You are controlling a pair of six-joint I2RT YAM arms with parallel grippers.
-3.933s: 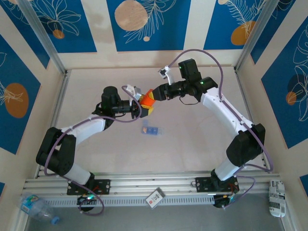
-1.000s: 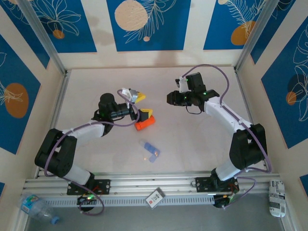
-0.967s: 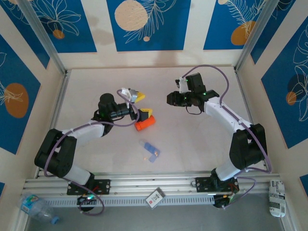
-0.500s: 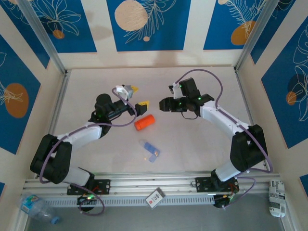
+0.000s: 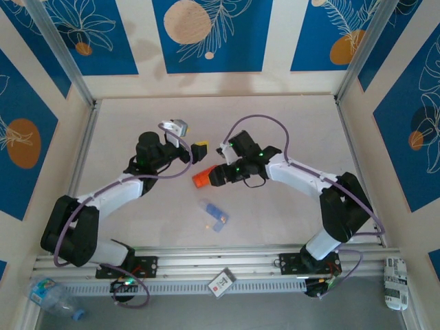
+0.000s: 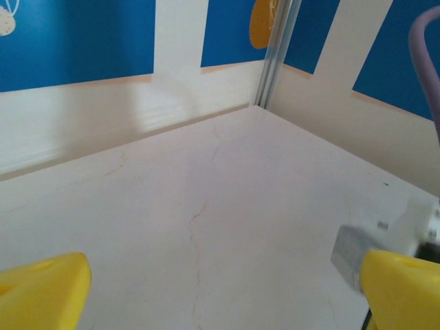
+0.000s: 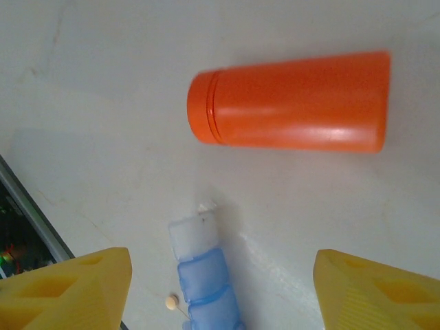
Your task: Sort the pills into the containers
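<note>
Swinging left, the right gripper [image 5: 211,176] now hovers by the bottle [image 7: 295,103], wide open; the left gripper [image 6: 220,289] gapes empty too. One pill [image 7: 170,300] lies just beside the containers [image 7: 206,285], nearer; sorting seems under way.

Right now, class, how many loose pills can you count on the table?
1. A tiny yellowish pill lies on the table beside the blue pill box, below the orange bottle in the right wrist view. Others may be hidden inside either.
</note>
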